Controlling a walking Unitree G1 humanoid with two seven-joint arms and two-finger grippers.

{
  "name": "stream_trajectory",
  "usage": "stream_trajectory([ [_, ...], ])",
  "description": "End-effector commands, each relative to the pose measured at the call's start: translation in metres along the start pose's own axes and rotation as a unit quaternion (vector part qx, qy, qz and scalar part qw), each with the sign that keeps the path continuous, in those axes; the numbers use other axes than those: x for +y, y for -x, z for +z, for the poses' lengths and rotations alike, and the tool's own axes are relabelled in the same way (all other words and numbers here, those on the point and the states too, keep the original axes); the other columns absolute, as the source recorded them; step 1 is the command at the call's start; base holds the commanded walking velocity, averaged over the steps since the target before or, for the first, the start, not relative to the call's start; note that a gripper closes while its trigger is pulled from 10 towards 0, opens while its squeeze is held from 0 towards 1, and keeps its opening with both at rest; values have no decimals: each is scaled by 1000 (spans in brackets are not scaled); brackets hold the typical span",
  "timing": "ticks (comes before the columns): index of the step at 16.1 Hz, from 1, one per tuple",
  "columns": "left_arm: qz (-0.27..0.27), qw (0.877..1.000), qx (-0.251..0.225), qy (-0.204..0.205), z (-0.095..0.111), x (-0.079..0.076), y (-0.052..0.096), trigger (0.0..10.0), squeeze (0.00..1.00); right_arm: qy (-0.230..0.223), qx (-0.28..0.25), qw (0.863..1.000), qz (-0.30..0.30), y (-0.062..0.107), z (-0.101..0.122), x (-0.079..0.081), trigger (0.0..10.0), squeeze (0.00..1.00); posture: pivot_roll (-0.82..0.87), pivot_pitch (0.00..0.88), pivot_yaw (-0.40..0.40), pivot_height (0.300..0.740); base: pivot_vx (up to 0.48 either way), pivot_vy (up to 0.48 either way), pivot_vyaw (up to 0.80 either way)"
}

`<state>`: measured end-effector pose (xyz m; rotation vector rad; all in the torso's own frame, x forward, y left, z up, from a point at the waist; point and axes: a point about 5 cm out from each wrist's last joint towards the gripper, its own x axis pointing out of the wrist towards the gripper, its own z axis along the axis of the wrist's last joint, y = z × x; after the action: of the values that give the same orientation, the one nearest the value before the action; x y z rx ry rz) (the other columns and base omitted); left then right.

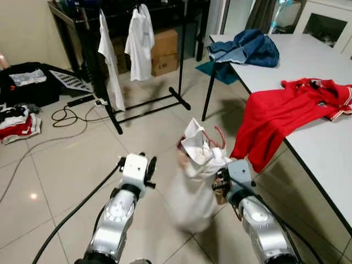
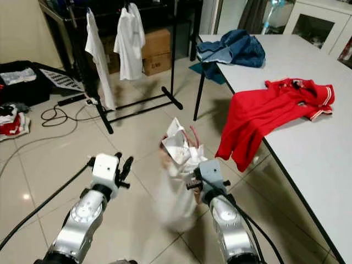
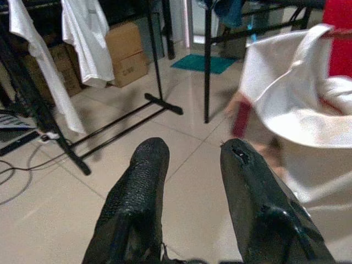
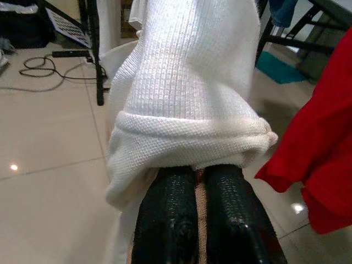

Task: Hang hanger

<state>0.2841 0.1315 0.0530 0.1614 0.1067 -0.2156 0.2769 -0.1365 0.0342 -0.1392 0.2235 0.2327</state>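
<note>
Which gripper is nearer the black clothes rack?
The left. The left gripper hangs open over the floor, on the side of the clothes rack. The right gripper holds the white shirt beside the table.

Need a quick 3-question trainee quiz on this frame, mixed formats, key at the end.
1. True or false: the right gripper is shut on the white shirt.
2. Multiple choice: where does the red shirt lie? A) on the floor B) on the white table, draped over its edge C) on the clothes rack
3. Fill in: the left gripper is ____ and holds nothing.

Key: 1 true; 2 B; 3 open.
</note>
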Motion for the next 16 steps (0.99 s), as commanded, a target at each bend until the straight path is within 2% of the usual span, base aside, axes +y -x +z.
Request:
stream_trajectory([
  [1, 5, 1000, 3, -14, -4, 1, -2, 10000, 0, 20, -12, 1000, -2, -2, 1, 1, 10000, 0, 67, 54, -18, 740, 0, 0, 0],
  [4, 1, 999, 43, -26, -30, -4, -1, 10000, 0, 22, 17, 999, -20, -1, -23, -4, 10000, 0, 75, 58, -31, 740, 0, 0, 0],
  [7, 26, 996, 88, -2, -52, -3, 7, 10000, 0, 21, -1, 1000, 20, 3, -26, 0, 10000, 0, 88, 60, -37, 740, 0, 0, 0],
  [8, 40, 994, 101, 5, -60, 0, 13, 10000, 0, 22, -7, 999, 39, 4, -27, 3, 10000, 0, 95, 64, -39, 740, 0, 0, 0],
  [9, 89, 985, 142, 37, -81, 13, 28, 10000, 0, 39, 0, 998, 56, 7, -35, 4, 10000, 0, 104, 63, -57, 740, 0, 0, 0],
  [11, 124, 975, 184, 23, -98, 27, 45, 10000, 0, 55, 17, 996, 65, 10, -43, 3, 10000, 0, 111, 62, -64, 740, 394, 0, 0],
  [12, 149, 967, 203, 33, -106, 35, 53, 10000, 0, 61, 26, 995, 75, 12, -48, 3, 10000, 0, 114, 62, -68, 740, 461, 0, 0],
  [13, 160, 964, 211, 35, -110, 39, 59, 10000, 0, 63, 31, 994, 82, 14, -51, 4, 10000, 0, 123, 63, -72, 740, 461, 0, 0],
  [14, 149, 964, 220, 13, -115, 38, 65, 10000, 0, 65, 33, 994, 87, 15, -52, 5, 10000, 0, 125, 63, -73, 740, 465, 0, 0],
  [16, 153, 959, 240, 10, -121, 38, 71, 10000, 0, 65, 36, 993, 88, 15, -55, 5, 10000, 0, 125, 63, -73, 740, 465, 0, 0],
])
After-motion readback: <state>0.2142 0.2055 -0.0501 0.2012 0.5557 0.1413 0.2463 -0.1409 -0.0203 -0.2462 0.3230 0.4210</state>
